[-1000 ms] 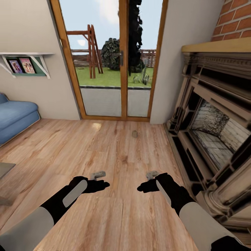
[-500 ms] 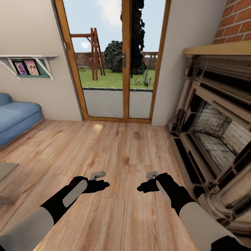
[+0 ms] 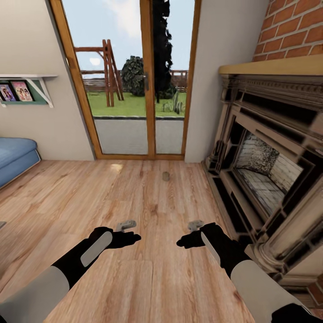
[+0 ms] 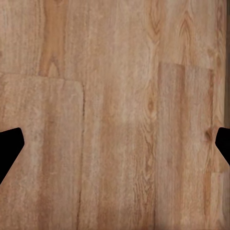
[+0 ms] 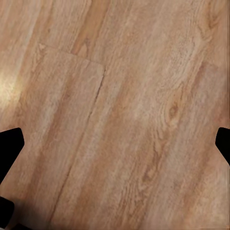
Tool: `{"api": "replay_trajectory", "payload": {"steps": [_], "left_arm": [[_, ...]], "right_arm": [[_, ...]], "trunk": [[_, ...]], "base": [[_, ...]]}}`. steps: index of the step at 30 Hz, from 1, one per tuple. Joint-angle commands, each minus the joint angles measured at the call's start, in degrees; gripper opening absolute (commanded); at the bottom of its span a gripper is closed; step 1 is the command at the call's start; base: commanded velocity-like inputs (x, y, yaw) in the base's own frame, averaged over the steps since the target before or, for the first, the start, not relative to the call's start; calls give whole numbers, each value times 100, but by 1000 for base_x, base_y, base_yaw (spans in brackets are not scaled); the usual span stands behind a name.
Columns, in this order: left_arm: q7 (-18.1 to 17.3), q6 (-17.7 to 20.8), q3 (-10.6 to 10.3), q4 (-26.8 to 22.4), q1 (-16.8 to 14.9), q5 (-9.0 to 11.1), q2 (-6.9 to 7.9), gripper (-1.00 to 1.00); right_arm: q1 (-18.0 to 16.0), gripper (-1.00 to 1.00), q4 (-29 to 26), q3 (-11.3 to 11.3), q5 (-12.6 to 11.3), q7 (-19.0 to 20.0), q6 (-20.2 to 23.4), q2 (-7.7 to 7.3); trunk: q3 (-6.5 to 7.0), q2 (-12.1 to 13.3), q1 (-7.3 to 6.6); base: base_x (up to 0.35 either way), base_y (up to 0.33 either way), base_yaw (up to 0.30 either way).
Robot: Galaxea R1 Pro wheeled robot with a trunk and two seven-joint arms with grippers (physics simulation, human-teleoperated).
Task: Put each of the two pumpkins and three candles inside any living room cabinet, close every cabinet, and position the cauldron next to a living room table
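Camera has panned right toward fireplace [image 3: 264, 170]; both pincers (left [image 3: 127, 224], right [image 3: 195, 224]) spread, empty; drive on to candle [image 3: 166, 176].

Wood floor [image 3: 134, 197], glass doors [image 3: 134, 76], ornate fireplace [image 3: 264, 170], blue sofa [image 3: 15, 157]

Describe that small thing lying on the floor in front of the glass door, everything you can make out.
The small grey-beige stubby object sits on the light wood plank floor, out in the open, short of the wooden-framed glass door and to the fireplace side of a bright light patch. It looks short, squat and roughly cylindrical, standing upright with a faint shadow beneath. It could be a candle, but it is too small to confirm; no wick is discernible. Nothing touches it but the floor.
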Motion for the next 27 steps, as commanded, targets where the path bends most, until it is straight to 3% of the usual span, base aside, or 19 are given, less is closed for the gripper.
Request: {"api": "replay_trajectory", "payload": {"steps": [1,5,11,13,20,27], "left_arm": [[0,0,0,0,0,1,0,100],[-34,-33,33,33,33,-33,-33,100],[-226,-202,226,227,228,-240,101,100],[-223,-134,160,291,293,-177,128,100],[3,-297,-66,515,522,62,-91,100],[-30,-523,-293,739,752,92,-317,100]], "right_arm": [[0,100,17,1,1,0,0,0],[33,100,85,36,12,-28,-38,34],[85,100,279,47,15,-106,-131,-5],[151,100,343,47,50,-42,-68,-21],[357,100,569,57,61,28,-278,-28],[448,100,795,91,68,-58,-502,-5]], "trunk": [[3,0,0],[6,0,0],[6,0,0],[6,0,0],[6,0,0],[6,0,0]], "base": [[0,0,-43],[0,0,-13],[0,0,0],[0,0,0],[0,0,0],[0,0,0]]}}
